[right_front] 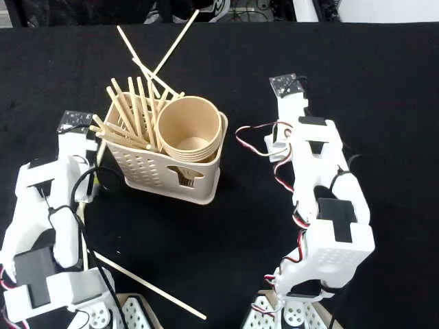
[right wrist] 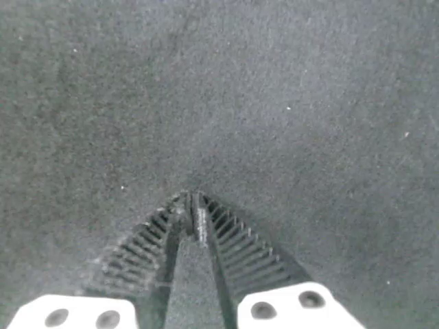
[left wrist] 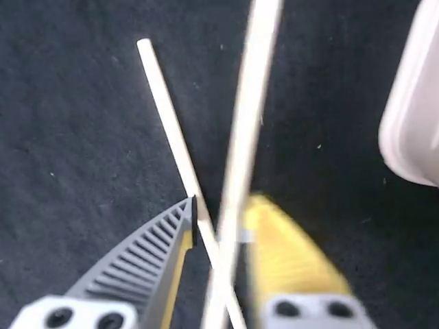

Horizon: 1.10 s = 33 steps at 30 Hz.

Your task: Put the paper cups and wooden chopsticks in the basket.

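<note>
A white slotted basket (right_front: 195,179) stands left of the table's middle. It holds stacked paper cups (right_front: 191,127) and several wooden chopsticks (right_front: 134,113). My left gripper (left wrist: 223,205) sits low beside the basket's left wall (left wrist: 411,103), closing on a wooden chopstick (left wrist: 247,137) that runs up between the grey and yellow fingers. A second chopstick (left wrist: 168,123) lies on the cloth and crosses under the first one. My right gripper (right wrist: 193,205) points down at bare black cloth to the right of the basket, shut with nothing in it.
One loose chopstick (right_front: 147,284) lies slantwise on the black cloth near the front, between the two arm bases. The right arm (right_front: 315,157) stretches along the right side. Loose chopsticks lie behind the basket, and bare cloth lies to the right of it.
</note>
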Tool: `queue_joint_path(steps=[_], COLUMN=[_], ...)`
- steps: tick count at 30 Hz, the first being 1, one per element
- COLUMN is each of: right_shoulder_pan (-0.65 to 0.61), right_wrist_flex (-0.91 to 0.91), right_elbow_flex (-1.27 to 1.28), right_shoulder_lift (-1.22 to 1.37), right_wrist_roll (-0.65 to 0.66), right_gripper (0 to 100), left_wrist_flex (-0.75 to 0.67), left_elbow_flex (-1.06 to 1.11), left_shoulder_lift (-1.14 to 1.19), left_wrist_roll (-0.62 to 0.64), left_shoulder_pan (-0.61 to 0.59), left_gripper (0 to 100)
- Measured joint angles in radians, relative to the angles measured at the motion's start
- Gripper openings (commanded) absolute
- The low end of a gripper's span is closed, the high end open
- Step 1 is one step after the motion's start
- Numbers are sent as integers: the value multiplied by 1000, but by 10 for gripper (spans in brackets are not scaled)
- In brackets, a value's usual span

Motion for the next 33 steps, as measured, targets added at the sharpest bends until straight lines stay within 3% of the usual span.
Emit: queue_joint_path(steps=[6,12,17,22,28,33], right_shoulder_pan=[0,0,0,0,0,0], right_wrist_flex=[0,0,0,0,0,0], right_elbow_flex=[0,0,0,0,0,0], right_shoulder_lift=[0,0,0,0,0,0], right_wrist_roll=[0,0,0,0,0,0], right_gripper=[12,12,12,12,12,12], left_wrist_flex=[60,259,417,439,226,-158], left_elbow_flex=[-14,-127,-213,-216,-100,46], left_shoulder_lift=[0,-34,-227,-552,-1026,-1220], left_wrist_roll=[0,2,84,235,381,453], left_shoulder_pan=[20,15,-18,-18,-8,109], left_gripper=[28,28,28,28,28,29])
